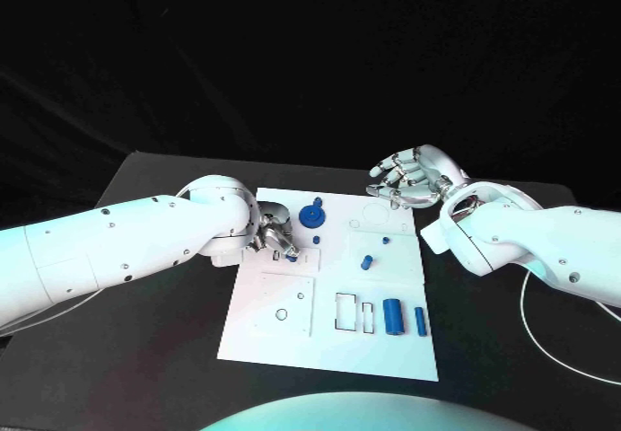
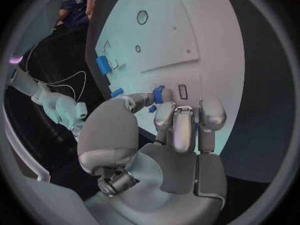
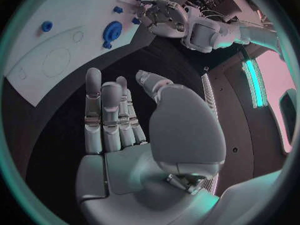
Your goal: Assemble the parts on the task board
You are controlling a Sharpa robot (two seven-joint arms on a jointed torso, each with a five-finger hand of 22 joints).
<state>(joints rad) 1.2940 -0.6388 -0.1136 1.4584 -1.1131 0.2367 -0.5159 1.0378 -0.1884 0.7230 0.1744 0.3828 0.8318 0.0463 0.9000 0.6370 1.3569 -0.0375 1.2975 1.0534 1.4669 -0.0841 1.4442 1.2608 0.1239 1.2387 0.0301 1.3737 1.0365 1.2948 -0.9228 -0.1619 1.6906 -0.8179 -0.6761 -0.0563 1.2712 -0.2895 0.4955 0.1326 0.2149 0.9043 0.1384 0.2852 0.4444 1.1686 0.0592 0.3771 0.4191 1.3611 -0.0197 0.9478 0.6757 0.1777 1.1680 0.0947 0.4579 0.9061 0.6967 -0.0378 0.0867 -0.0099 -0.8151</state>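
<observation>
1. Centrally, the white task board (image 1: pixel 278 314) lies on the black desk (image 1: pixel 155 359); no writing or label can be read on it.
2. The left hand (image 1: pixel 275 235) is at the board's left edge, fingers curled down; in the left wrist view a small blue part (image 2: pixel 159 94) sits between its fingertips (image 2: pixel 182 135) and thumb, so it appears to pinch that piece above the board.
3. The right hand (image 1: pixel 412 177) hovers past the board's far right corner, fingers apart and loosely bent, holding nothing.
4. A round blue gear-like part (image 1: pixel 312 215) rests on the far part of the board, just right of the left hand; a small blue peg (image 1: pixel 366 262) lies near the middle.
5. Two blue cylinders (image 1: pixel 393 317) lie side by side at the near right, beside rectangular cut-outs (image 1: pixel 347 311).
</observation>
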